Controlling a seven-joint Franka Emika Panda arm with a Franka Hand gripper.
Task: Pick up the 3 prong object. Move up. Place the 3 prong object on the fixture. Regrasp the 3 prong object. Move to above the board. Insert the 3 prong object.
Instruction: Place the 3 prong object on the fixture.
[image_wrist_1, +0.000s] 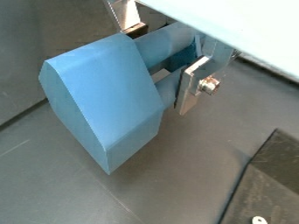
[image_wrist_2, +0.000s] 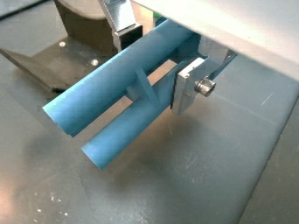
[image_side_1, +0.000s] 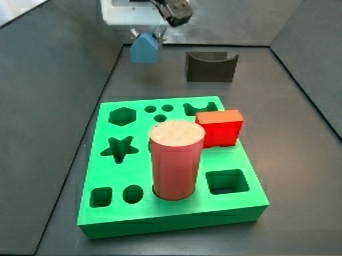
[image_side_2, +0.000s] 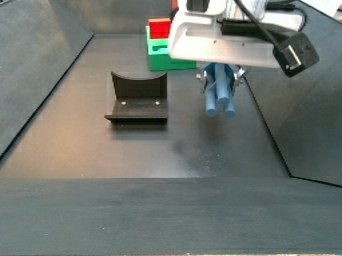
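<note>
My gripper (image_side_1: 150, 36) is shut on the blue 3 prong object (image_side_1: 146, 49) and holds it in the air above the dark floor. In a wrist view its pointed house-like body (image_wrist_1: 105, 101) sticks out from between the silver fingers (image_wrist_1: 191, 86). In a wrist view its long prongs (image_wrist_2: 117, 101) point away from the fingers (image_wrist_2: 187, 86). In a side view the piece (image_side_2: 221, 92) hangs under the gripper (image_side_2: 225, 70), to the right of the fixture (image_side_2: 136, 98). The fixture (image_side_1: 210, 65) stands behind the green board (image_side_1: 127, 195). The fixture's notch holds nothing.
A pink cylinder (image_side_1: 175, 158) and a red cube (image_side_1: 221, 128) stand in the board's holes. Dark walls (image_side_2: 47, 85) slope up around the floor. The board's edge (image_side_2: 156, 48) shows behind the gripper.
</note>
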